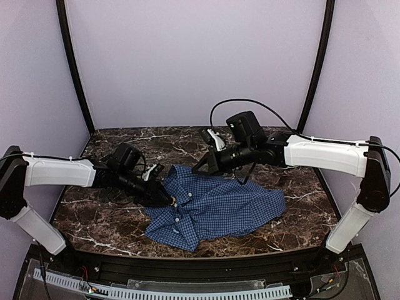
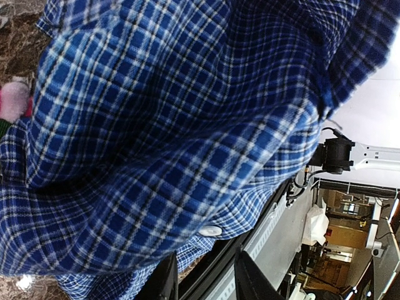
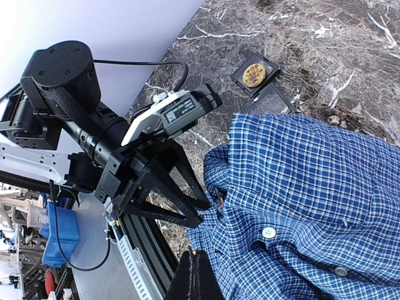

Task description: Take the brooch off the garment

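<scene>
Holding my left claw (image 1: 167, 199) open at the shirt, I judge the pink bit just beside it to be the brooch (image 2: 12, 100). My right claw (image 1: 201, 167), closed and empty, hovers farther off.

Shirt (image 1: 215, 206) lies midway across the table (image 1: 300, 187); tray (image 3: 270, 100) sits just behind its left end, a disc (image 3: 254, 74) in one slot.
</scene>
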